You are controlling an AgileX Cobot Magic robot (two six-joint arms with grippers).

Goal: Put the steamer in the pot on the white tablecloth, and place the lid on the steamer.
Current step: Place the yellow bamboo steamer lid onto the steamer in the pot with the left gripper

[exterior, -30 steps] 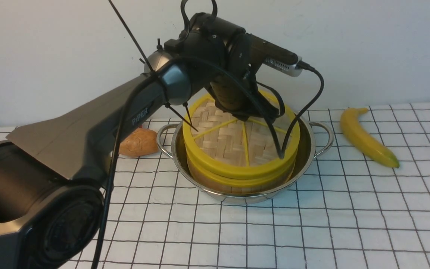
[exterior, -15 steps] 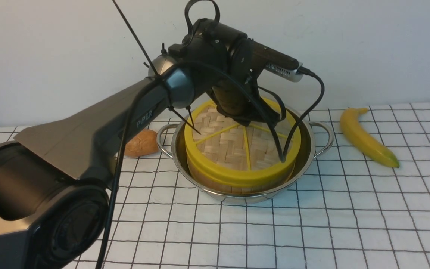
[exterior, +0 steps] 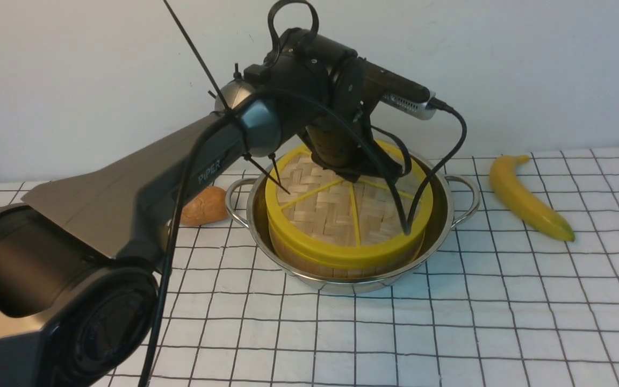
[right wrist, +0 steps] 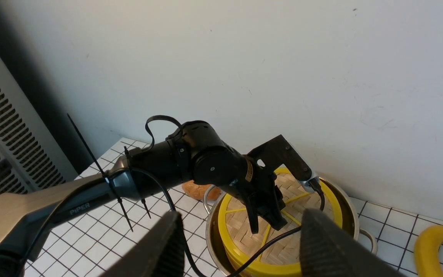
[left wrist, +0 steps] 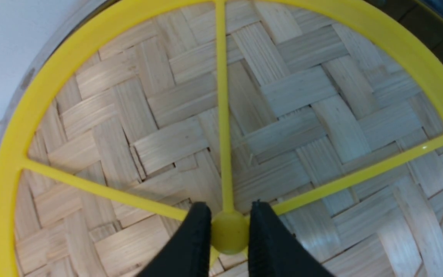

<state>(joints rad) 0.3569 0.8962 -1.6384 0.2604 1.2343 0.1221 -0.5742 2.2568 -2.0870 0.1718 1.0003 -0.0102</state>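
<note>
The lid (exterior: 342, 209), a woven bamboo disc with a yellow rim, lies on top of the steamer (exterior: 336, 264), which sits inside the steel pot (exterior: 441, 212) on the white tablecloth (exterior: 449, 333). The left gripper (left wrist: 229, 215) pinches the small yellow knob (left wrist: 229, 236) at the centre of the lid, its black fingers (left wrist: 200, 231) closed narrowly on either side.

From the front, the lid looks level and lined up with the steamer's rim, so the placing itself appears done. The risk lies in the release. If the arm rises before the fingers part, the lid lifts off with it. If the arm pulls sideways as it lets go, the disc could slide off the rim or tip into the gap between steamer and pot. A black cable (exterior: 452, 140) from the wrist loops down to the lid's near edge and could drag on it as the arm leaves.

A banana (exterior: 527, 196) lies apart from the pot on the robot's right. A bread roll (exterior: 202, 205) rests near the left handle, partly behind the left arm. Neither blocks a straight lift. The right gripper (right wrist: 240, 231) hangs high above the scene, spread wide and empty.
</note>
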